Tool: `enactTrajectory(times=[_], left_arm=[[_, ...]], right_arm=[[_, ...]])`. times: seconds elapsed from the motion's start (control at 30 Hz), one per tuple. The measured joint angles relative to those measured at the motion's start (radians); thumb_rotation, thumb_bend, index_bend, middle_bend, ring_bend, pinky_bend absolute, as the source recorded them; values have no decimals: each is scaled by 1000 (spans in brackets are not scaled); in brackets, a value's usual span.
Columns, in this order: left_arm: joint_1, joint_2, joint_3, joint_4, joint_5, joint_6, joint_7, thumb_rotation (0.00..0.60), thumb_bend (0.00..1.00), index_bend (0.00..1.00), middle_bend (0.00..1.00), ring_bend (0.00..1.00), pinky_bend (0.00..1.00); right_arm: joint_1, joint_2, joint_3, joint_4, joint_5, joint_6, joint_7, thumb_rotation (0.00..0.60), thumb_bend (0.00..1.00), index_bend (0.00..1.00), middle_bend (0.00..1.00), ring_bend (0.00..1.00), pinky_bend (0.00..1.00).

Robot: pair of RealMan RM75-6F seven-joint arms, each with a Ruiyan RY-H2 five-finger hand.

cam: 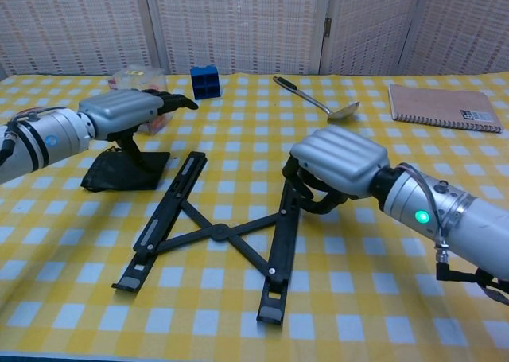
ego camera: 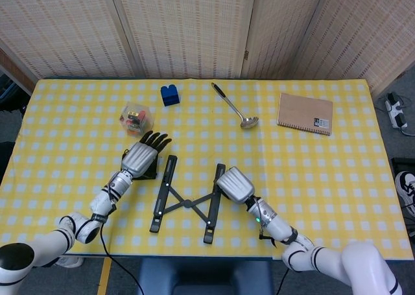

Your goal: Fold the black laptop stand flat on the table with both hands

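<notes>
The black laptop stand [ego camera: 187, 201] lies flat on the yellow checked table [ego camera: 337, 178], near the front edge and a little left of centre — two long bars joined by crossed links, the bars not yet brought together. In the chest view its left bar [cam: 161, 217] runs from near the dark pouch down toward the near edge, and its right bar [cam: 280, 249] runs from under the right hand toward the near edge.

The right hand [cam: 334, 169] sits at the far end of the right bar, its fingers [cam: 306, 193] curled down around the bar's top end and touching it; whether they fully clasp the bar I cannot tell. The left hand [cam: 127, 110] hovers just left of the stand, above a black pouch [cam: 123, 171], fingers stretched out and apart toward the far side, with nothing in them — only its thumb reaches down at the pouch.

On the far side of the table stand a blue block [ego camera: 170, 94] and a clear tub of small coloured pieces [ego camera: 136, 118]; a ladle [ego camera: 235, 105] lies right of the block, and a brown notebook [ego camera: 305, 113] lies far right
</notes>
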State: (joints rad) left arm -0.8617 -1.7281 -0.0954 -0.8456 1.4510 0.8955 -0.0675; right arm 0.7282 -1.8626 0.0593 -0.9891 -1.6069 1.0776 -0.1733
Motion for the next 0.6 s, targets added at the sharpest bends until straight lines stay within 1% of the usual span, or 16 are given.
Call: enactTrajectory(times=[0.1,0.2,0.47,0.6], left_arm=[[-6,-24,2,33,0,-9,15,600,170,29,67,0,0],[-10,-38,4,47,0,-16,16,600,169,28,67,0,0],[-10,-41,11,27,8,-17,-24,600,170,28,67,0,0],[-13,-48,13,22,9,-24,-24,600,169,27,67,0,0]], right_arm=[[-12,40,-28,-84,-20,12,-28,600,384,770,912,930,755],[-25,65,-44,-137,-25,15,-68,600,383,769,911,930,755],[-35,74,-42,-171,-10,8,-88,600,380,758,906,927,755],[-35,74,-40,-201,-9,6,-97,600,347,734,904,925,755]])
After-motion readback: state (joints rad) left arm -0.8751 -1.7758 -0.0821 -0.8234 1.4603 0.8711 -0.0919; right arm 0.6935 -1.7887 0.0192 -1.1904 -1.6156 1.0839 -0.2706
